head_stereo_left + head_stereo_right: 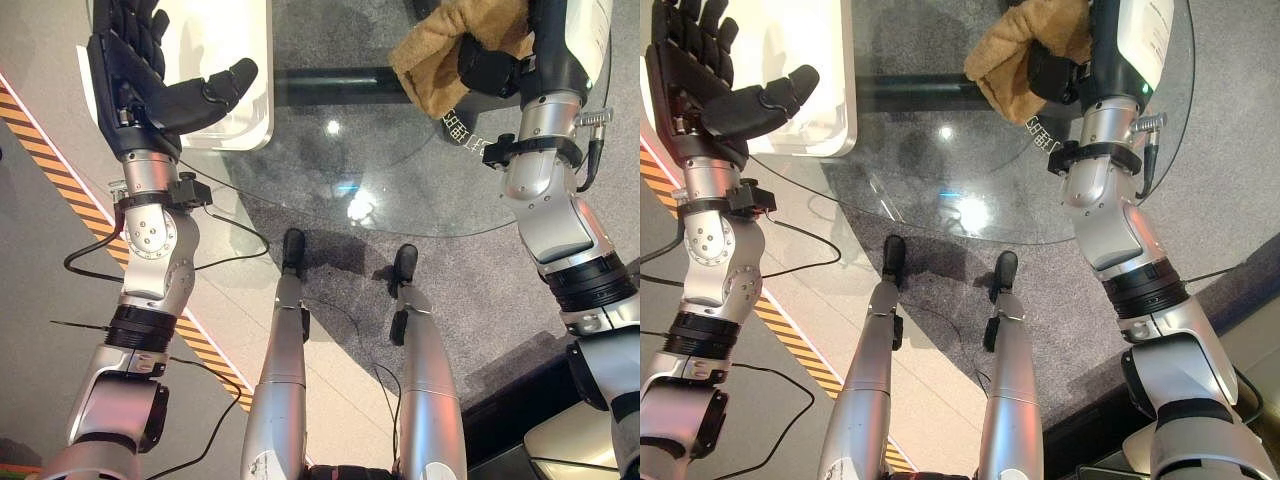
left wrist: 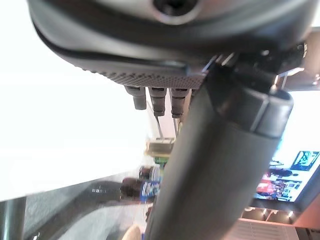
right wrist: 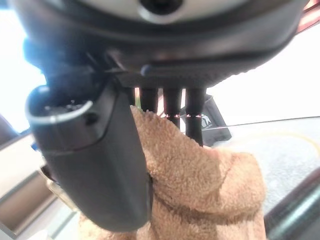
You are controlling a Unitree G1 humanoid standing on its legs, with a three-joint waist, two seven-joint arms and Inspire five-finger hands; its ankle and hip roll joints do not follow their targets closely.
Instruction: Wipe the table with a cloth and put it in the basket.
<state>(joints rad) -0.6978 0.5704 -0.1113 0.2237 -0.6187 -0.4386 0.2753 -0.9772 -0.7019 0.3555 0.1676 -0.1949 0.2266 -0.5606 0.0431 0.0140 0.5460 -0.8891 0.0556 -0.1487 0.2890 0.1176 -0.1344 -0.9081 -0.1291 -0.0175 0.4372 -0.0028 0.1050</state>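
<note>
A tan fluffy cloth (image 1: 430, 55) hangs bunched over the far right part of the round glass table (image 1: 380, 160). My right hand (image 1: 490, 68) is shut on the cloth; in the right wrist view the thumb (image 3: 95, 165) presses into the cloth (image 3: 200, 180) while the fingers (image 3: 195, 115) reach over its far side. My left hand (image 1: 150, 85) hovers open at the far left, fingers straight and thumb spread, over the near edge of a white rounded basket (image 1: 235, 40). The left hand holds nothing.
A dark bar of the table's base (image 1: 330, 85) shows through the glass between basket and cloth. Orange-and-black striped tape (image 1: 60, 170) runs across the floor at the left. Grey carpet (image 1: 480, 290) lies beneath the table's near rim.
</note>
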